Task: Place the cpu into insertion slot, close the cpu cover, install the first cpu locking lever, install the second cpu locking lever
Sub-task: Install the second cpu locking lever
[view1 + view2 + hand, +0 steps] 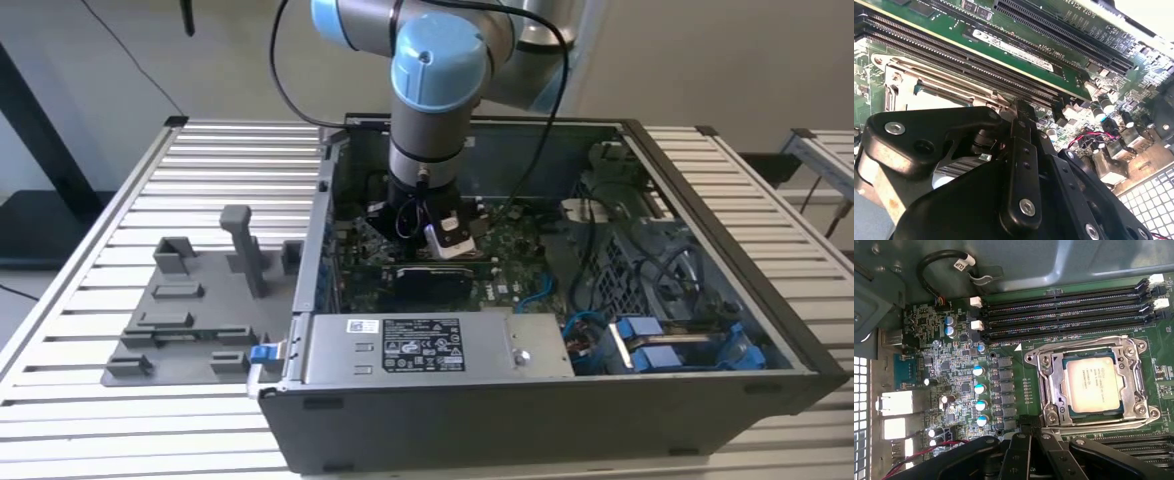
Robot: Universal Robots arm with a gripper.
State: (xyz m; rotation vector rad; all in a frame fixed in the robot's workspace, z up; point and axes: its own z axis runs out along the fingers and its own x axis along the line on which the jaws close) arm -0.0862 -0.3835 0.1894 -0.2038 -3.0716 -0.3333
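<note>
One cpu [1095, 385] lies seated in the insertion slot [1050, 385], framed by the single closed cpu cover [1088, 351], inside an open computer case [534, 425] on a slatted table [80, 300]. The gripper [1021, 452] hovers beside the socket; its fingers are closed, with nothing between them.

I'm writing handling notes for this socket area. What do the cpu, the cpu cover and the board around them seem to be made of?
The cpu: apparently metal on top, a pale matt silver face that reflects softly.
The cpu cover: likely stamped steel, bright silvery frame with sharp glints and bent edges, lying around the chip.
The circuit board: green lacquered laminate by its look, glossy, studded with small parts.
</note>
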